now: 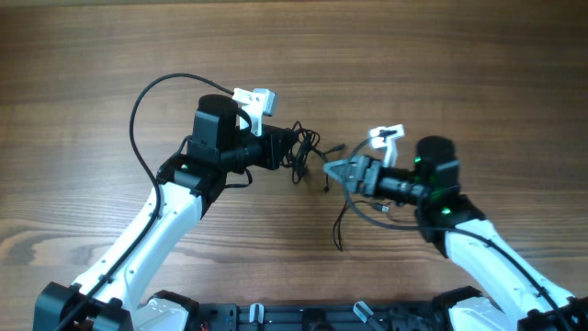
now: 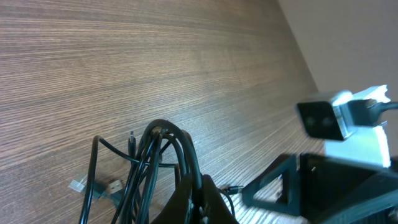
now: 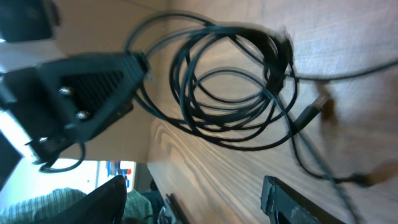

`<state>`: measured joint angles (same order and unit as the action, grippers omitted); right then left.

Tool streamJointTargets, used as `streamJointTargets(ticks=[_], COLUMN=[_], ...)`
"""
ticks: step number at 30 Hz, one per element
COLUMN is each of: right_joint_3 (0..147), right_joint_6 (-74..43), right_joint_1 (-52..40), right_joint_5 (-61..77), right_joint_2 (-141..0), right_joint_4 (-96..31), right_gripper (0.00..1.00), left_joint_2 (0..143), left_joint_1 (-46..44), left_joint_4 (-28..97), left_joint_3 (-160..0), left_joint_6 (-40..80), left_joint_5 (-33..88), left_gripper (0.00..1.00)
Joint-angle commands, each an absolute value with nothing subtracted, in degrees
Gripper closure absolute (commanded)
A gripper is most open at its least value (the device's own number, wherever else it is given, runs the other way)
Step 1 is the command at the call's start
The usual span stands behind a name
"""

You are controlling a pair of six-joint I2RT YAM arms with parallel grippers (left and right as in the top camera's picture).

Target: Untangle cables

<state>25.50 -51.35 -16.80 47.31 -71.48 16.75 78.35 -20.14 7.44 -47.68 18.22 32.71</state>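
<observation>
The cables [image 1: 303,152] are a small knotted coil of thin dark wires at the table's middle. My left gripper [image 1: 283,147] is shut on the coil's left side. In the left wrist view its fingers [image 2: 186,198] pinch a few strands of the coil [image 2: 155,149], and small plug ends [image 2: 112,185] lie on the wood. My right gripper [image 1: 340,171] is open just right of the coil, with nothing between its fingers [image 3: 298,202]. The right wrist view shows the looped coil [image 3: 230,81] ahead of it. One loose strand [image 1: 341,230] trails toward the front edge.
Bare wooden table [image 1: 441,64] lies all round the arms. The left arm's thick black cable [image 1: 138,110] arcs out to the left. White wrist cameras [image 1: 254,97] [image 1: 386,136] stick up beside each gripper. The two grippers are close together.
</observation>
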Motion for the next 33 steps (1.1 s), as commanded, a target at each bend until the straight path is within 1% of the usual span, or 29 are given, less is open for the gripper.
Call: streamJointTargets(ticks=[1,2,4,7,9,10,12,15,18,20,22,23,25,26,28,31,32,33], right_joint_3=[25.76,25.76,25.76,25.76,25.76,25.76,25.76,25.76,25.76,25.76,25.76,25.76,25.76,25.76,25.76,25.76,25.76,25.76], right_joint_6=[-64.51,-67.59,-70.89,-70.98,-70.32,-70.04,-68.84,-68.79,-68.73,-67.26,-64.55,-64.12,-64.07,-64.07,-64.05,-64.05,-64.05,-64.01], right_joint_1=[-22.06,-23.0,-23.9,-24.1,-24.1,-24.1,-24.1,-24.1,-24.1,-24.1,-24.1,-24.1,-24.1,-24.1,-24.1,-24.1,-24.1,-24.1], right_joint_5=[29.8,26.96,24.36,24.18,24.16,23.77,23.29,23.09,22.63,22.24,22.24,22.26,22.26,22.26,22.26,22.28,22.28,22.28], right_joint_2=[-71.79,-71.79,-71.79,-71.79,-71.79,-71.79,-71.79,-71.79,-71.79,-71.79,-71.79,-71.79,-71.79,-71.79,-71.79,-71.79,-71.79,-71.79], right_joint_4=[17.12,17.15,17.23,17.5,17.1,16.51,15.62,14.92,14.37,14.0,13.91,13.82,13.3,13.17,12.97,12.49,12.32,12.29], right_gripper=[0.3,0.33,0.36,0.36,0.36,0.36,0.36,0.36,0.36,0.36,0.36,0.38,0.42,0.44,0.44,0.43,0.43,0.42], left_joint_2=[78.04,77.6,76.44,74.22,73.58,73.56,74.15,76.2,78.74,80.36,81.97,82.63,83.79,84.58,86.35,89.43,90.54,91.29], left_joint_1=[-19.7,-19.31,-18.37,-16.53,-15.49,-14.92,-13.56,-12.05,-10.68,-10.15,-10.11,-10.15,-10.22,-10.22,-10.17,-9.63,-9.26,-8.93], left_joint_4=[6.85,6.85,6.94,6.83,7.16,7.6,9.23,10.35,8.45,3.75,-4.23,-6.66,-7.33,-6.37,-2.26,6.63,9.67,11.79], left_joint_3=[-47.48,-47.48,-47.48,-47.48,-47.48,-47.48,-47.48,-47.46,-47.46,-47.46,-47.46,-47.46,-47.46,-47.46,-47.46,-47.46,-47.46,-47.46], left_joint_6=[16.67,16.69,16.71,17.21,19.86,23.31,34.0,44.05,55.07,57.56,57.45,57.34,55.48,53.36,48.99,43.11,42.06,41.95], left_joint_5=[34.09,34.09,34.09,34.0,33.71,32.97,30.83,30.11,34.04,39.2,45.45,46.98,46.72,46.0,44.21,39.07,36.07,33.52], left_gripper=[0.96,0.96,0.96,0.96,0.96,0.96,0.96,0.96,0.96,0.96,0.96,0.96,0.96,0.96,0.95,0.92,0.85,0.73])
